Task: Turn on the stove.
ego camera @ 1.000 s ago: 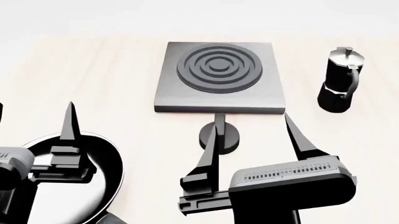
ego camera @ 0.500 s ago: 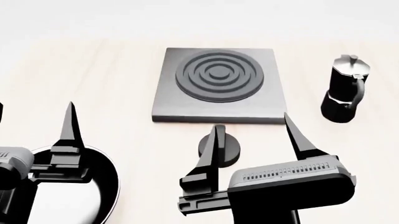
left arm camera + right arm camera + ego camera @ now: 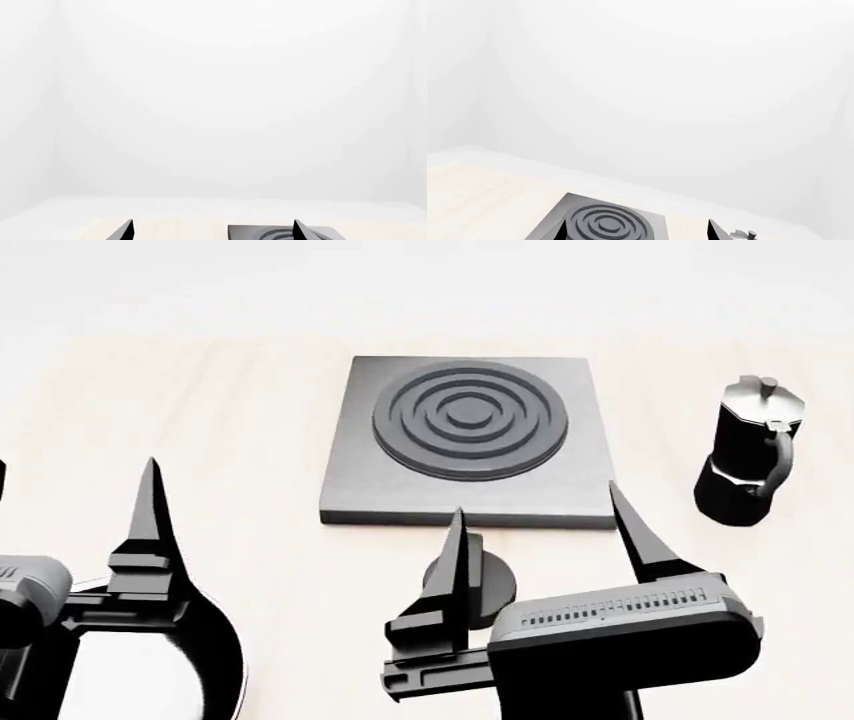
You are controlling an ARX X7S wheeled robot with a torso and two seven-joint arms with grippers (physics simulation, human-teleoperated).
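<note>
The stove [image 3: 561, 485] is a flat grey metal slab with a round ringed burner [image 3: 470, 428], in the middle of the head view. Its small round black knob [image 3: 494, 585] sits on the table just in front of the slab. My right gripper [image 3: 541, 525] is open and hovers above the knob; its left finger [image 3: 451, 560] hides part of the knob. My left gripper [image 3: 74, 490] is open and empty at the left, over the frying pan. The stove also shows in the left wrist view [image 3: 260, 233] and the right wrist view [image 3: 557, 217], beyond each open gripper [image 3: 212, 231] [image 3: 636, 231].
A black frying pan [image 3: 220, 650] lies at the bottom left under my left gripper. A black moka pot [image 3: 750, 455] stands right of the stove, and its top shows in the right wrist view [image 3: 742, 234]. The light wooden table [image 3: 240, 420] spreads around them.
The stove, knob and moka pot have slid down the head view, nearer to me. The frying pan has dropped partly out of view. Both grippers keep their place and opening.
</note>
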